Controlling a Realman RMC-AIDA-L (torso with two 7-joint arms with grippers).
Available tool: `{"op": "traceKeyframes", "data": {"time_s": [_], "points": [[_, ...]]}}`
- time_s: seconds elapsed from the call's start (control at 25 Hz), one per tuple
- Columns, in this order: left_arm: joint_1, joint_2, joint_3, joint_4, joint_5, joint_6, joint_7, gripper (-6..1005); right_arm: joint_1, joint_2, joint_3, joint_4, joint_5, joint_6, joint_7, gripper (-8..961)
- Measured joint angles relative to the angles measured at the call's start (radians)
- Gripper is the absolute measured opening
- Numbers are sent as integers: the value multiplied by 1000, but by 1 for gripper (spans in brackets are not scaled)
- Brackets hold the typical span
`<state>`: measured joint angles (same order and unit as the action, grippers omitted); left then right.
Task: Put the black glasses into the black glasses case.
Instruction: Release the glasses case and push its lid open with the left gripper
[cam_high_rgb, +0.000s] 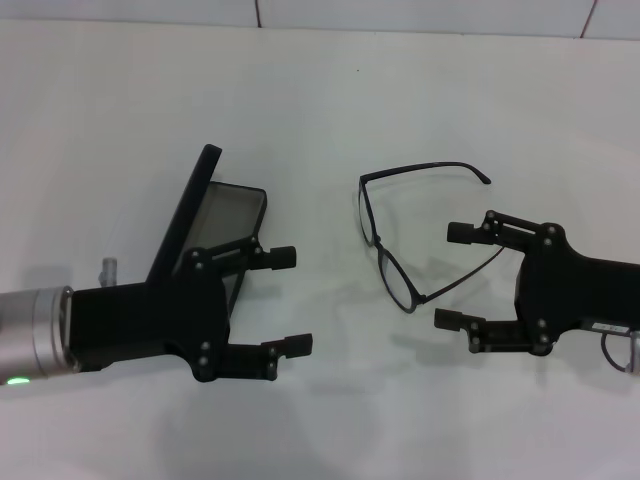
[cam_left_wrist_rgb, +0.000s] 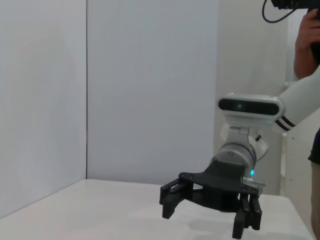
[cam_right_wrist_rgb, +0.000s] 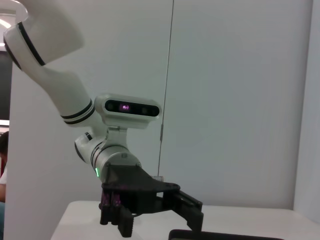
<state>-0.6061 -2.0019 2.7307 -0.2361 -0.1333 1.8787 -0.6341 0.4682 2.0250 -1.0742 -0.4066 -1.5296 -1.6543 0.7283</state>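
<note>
Two grippers: left gripper (cam_high_rgb: 290, 300) and right gripper (cam_high_rgb: 455, 276), both spread, holding nothing.
Glasses: black glasses (cam_high_rgb: 405, 235) unfolded at 9 o'clock of the right gripper, reachable.
Case: black glasses case (cam_high_rgb: 215, 225) lid up, ready to receive.

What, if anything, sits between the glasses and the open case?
Only the left gripper, jaws open, beside the case on the side facing the glasses. The right gripper, jaws open, hovers over a temple arm.
</note>
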Motion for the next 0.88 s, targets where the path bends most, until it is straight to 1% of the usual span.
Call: {"op": "traceKeyframes", "data": {"time_s": [0.12, 0.32, 0.48, 0.52, 0.6, 0.68, 0.76, 0.8, 0.88], "points": [[1, -1, -3, 2, -10, 7, -13, 887, 5, -1, 5, 0, 3, 0, 4, 850], [5, -9, 0, -2, -40, -1, -20, 886, 3, -3, 8, 4, 16, 1, 4, 850], [-1, -9, -1, 2, -39, -2, -16, 885, 7, -3, 3, 2, 17, 3, 8, 850], [-2, -8, -3, 4, -55, -2, -16, 885, 11, -8, 5, 6, 15, 5, 15, 850], [-4, -8, -6, 4, -109, 1, -28, 884, 11, -8, 11, 3, 15, 9, 15, 850], [-12, -7, -2, -2, -203, 6, -93, 884, 5, -8, 36, -4, 18, 13, 13, 850], [-32, 3, 3, -28, -258, 6, -181, 884, -2, -6, 68, -4, 26, 17, -3, 850], [-54, 13, 4, -56, -278, 0, -257, 883, -5, -5, 79, -2, 33, 19, -14, 851], [-101, 24, 21, -136, -284, -25, -416, 883, -7, -4, 86, 2, 49, 18, -21, 851]]}}
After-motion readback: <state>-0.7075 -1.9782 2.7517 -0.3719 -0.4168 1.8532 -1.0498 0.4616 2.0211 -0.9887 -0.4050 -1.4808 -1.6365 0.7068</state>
